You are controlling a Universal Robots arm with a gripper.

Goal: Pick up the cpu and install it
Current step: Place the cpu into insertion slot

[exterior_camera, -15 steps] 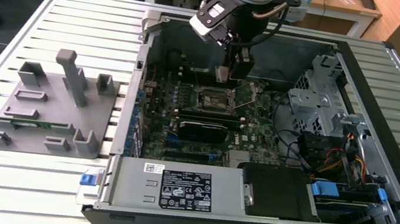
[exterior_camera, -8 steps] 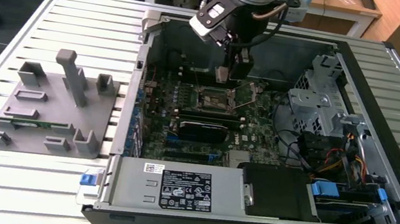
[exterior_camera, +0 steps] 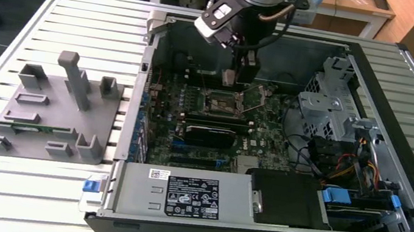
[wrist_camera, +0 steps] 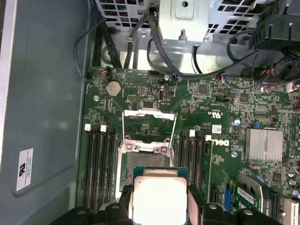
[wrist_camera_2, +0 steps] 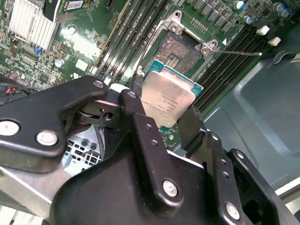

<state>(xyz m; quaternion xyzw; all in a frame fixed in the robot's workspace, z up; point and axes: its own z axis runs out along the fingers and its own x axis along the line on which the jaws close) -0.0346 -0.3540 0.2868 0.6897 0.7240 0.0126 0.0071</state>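
While the fingers [wrist_camera_2: 190,125] pinch it by two opposite edges, the cpu [wrist_camera_2: 166,99] hangs over the open socket [wrist_camera_2: 180,50]
We see a square chip, so no long axis shows. Its silvery lid faces up toward the wrist cameras, and in the first wrist view its sides run parallel to the socket frame. It sits squarely between the two black fingers, which are closed against it. The chip overlaps one edge of the socket, whose contact field lies bare beyond it. In the exterior view the arm reaches down into the computer case [exterior_camera: 391,199] on the bench [exterior_camera: 90,18]
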